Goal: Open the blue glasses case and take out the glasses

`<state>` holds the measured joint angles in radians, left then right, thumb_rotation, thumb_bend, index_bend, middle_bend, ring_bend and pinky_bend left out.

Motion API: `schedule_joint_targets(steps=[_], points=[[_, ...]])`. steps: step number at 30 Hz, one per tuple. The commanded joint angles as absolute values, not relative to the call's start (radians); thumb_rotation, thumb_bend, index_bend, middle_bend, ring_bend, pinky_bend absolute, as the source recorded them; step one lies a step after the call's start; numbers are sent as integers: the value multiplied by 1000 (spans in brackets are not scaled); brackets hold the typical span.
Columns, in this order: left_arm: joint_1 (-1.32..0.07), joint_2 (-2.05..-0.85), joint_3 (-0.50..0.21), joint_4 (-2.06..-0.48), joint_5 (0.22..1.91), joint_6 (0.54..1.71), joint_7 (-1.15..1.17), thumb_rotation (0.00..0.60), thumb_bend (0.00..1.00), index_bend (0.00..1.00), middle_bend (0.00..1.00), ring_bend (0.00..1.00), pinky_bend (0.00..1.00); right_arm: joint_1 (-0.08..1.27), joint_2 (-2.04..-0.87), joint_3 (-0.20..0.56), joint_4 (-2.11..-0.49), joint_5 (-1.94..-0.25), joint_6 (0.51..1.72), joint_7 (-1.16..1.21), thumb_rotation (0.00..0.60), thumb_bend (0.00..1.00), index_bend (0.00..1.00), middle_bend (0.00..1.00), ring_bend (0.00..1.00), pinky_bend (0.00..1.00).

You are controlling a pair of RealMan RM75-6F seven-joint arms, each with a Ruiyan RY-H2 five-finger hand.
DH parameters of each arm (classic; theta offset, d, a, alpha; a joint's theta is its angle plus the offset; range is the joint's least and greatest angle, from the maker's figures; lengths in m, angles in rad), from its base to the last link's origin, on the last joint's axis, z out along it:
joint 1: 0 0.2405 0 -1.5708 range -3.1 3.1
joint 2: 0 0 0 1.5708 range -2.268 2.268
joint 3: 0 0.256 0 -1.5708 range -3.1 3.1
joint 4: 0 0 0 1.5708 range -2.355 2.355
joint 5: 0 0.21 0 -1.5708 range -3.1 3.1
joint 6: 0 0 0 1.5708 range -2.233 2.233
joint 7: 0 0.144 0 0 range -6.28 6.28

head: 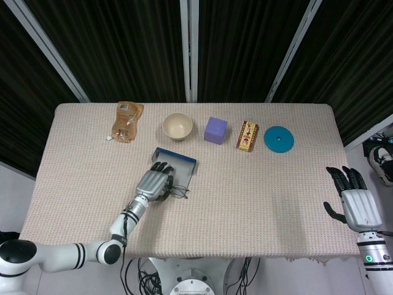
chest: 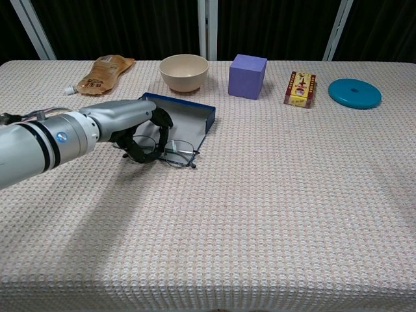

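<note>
A table covered in a beige, nubbly woven cloth (chest: 273, 214) fills both views. Left of centre lies the open blue glasses case (chest: 188, 119), a shallow rectangular tray with a grey lining and a raised blue rim, its near edge touching the cloth. The thin, dark wire-framed glasses (chest: 172, 153) with round lenses lie across the case's near edge, partly under the silver-and-black left hand (chest: 133, 127), which reaches in from the left of the chest view. That hand's dark fingers curl down around the left lens and frame, seemingly grasping the glasses, though the contact itself is partly hidden by the palm. In the head view the left hand (head: 153, 182) sits over the case's lower left corner. The right hand (head: 354, 200) rests at the lower right edge of the head view, off the table's corner, fingers spread and holding nothing. Along the far edge stand a crumpled brown foil pouch (chest: 103, 73), a round cream bowl (chest: 184, 72) whose inside can partly be seen from the chest view, a matt purple cube (chest: 247, 76), a small red-and-yellow printed box (chest: 299, 88) and a flat teal disc (chest: 354, 93).
</note>
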<state>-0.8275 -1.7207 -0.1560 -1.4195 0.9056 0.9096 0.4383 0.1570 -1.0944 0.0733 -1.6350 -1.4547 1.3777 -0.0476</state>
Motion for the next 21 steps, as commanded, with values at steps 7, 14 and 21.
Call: schedule_joint_targets(steps=[7,14,21], points=[[-812,-1727,-162,-1413,936,923,387,600,533,653,221,0,0,156,-1093,74,-1639,-1456,1381,-50,600,237,45,125,0,8],[-763,-1666,-142,-1490,1001,969,334,600,574,688,240,0,0,156,-1086,76,-1646,-1461,1387,-54,600,237,44,125,0,8],[-682,-1565,-85,-1611,1084,1058,317,600,569,689,240,0,0,165,-1089,77,-1651,-1467,1379,-60,600,236,45,125,0,8]])
